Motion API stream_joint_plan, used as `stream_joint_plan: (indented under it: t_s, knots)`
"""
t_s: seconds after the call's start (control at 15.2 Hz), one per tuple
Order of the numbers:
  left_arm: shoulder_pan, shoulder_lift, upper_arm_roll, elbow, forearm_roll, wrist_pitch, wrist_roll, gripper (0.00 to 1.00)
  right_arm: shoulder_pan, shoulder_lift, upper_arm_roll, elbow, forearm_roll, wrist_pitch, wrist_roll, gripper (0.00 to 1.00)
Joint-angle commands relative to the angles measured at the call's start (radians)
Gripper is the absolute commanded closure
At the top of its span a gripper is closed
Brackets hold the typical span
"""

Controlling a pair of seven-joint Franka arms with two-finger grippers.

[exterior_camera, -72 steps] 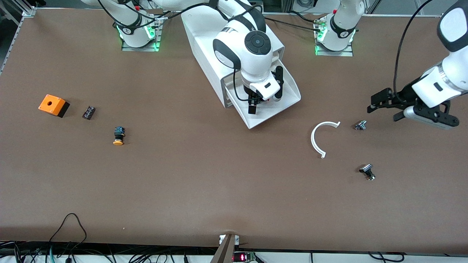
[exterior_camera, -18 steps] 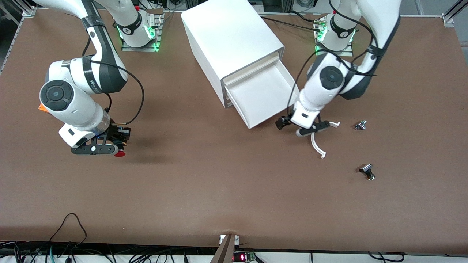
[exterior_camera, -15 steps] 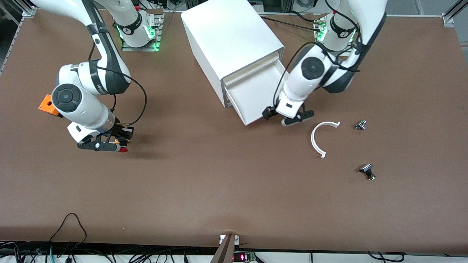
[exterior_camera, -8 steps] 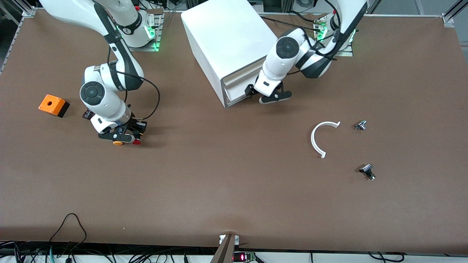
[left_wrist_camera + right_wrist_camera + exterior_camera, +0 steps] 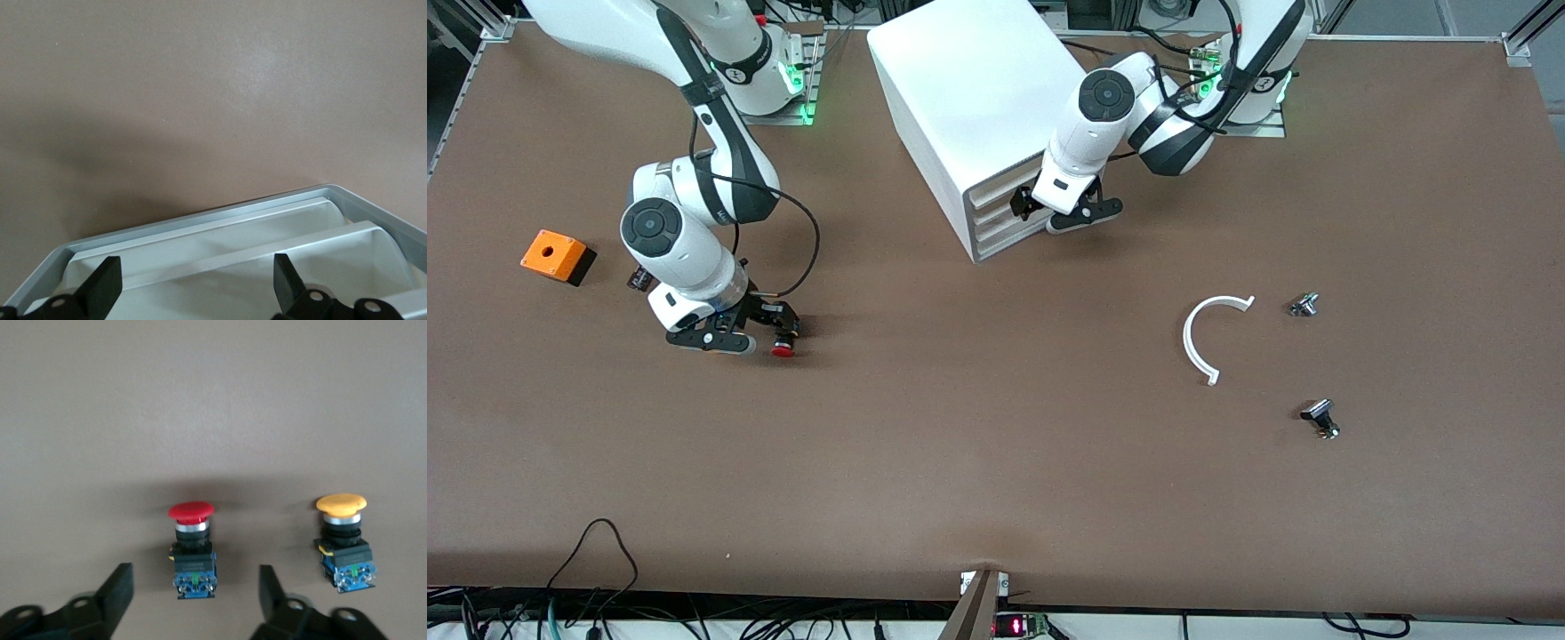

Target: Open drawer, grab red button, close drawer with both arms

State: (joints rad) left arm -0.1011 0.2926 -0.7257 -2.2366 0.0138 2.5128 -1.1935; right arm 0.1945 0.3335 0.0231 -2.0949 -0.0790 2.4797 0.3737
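The red-capped button (image 5: 783,348) lies on its side on the table, toward the right arm's end. My right gripper (image 5: 758,331) hovers low over it, open. In the right wrist view the button (image 5: 192,550) lies between and just past the fingertips, touching neither, and the right gripper (image 5: 195,603) holds nothing. The white cabinet (image 5: 978,80) has its drawer (image 5: 1003,213) pushed in flush with the others. My left gripper (image 5: 1054,213) is open at the drawer fronts (image 5: 220,267), and the left gripper (image 5: 197,283) is empty.
A yellow-capped button (image 5: 342,540) lies beside the red one. An orange box (image 5: 558,256) and a small black part (image 5: 640,277) sit toward the right arm's end. A white curved strip (image 5: 1199,342) and two small metal parts (image 5: 1304,305) (image 5: 1320,418) lie toward the left arm's end.
The right gripper carried the red button beside the yellow one, then opened and let it go. The left gripper pushed the drawer fully into the cabinet.
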Motion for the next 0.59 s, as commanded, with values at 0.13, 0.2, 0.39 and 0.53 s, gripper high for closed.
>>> stream_joint_plan:
  t_s: [0.13, 0.2, 0.39, 0.53]
  knots:
    - [0.096, -0.056, 0.125, 0.037, -0.008, 0.0, 0.151, 0.0, -0.015, -0.036, 0.015, 0.128, 0.015, -0.177, 0.002, 0.01]
    - [0.115, -0.075, 0.144, 0.054, -0.008, -0.011, 0.246, 0.0, -0.015, -0.041, 0.015, 0.16, 0.015, -0.227, 0.002, 0.01]
    - [0.175, -0.111, 0.198, 0.151, -0.008, -0.128, 0.438, 0.0, -0.01, -0.054, 0.015, 0.277, 0.018, -0.382, 0.01, 0.01]
    - [0.179, -0.125, 0.279, 0.277, -0.006, -0.275, 0.549, 0.0, -0.007, -0.057, 0.015, 0.355, 0.018, -0.436, 0.023, 0.01]
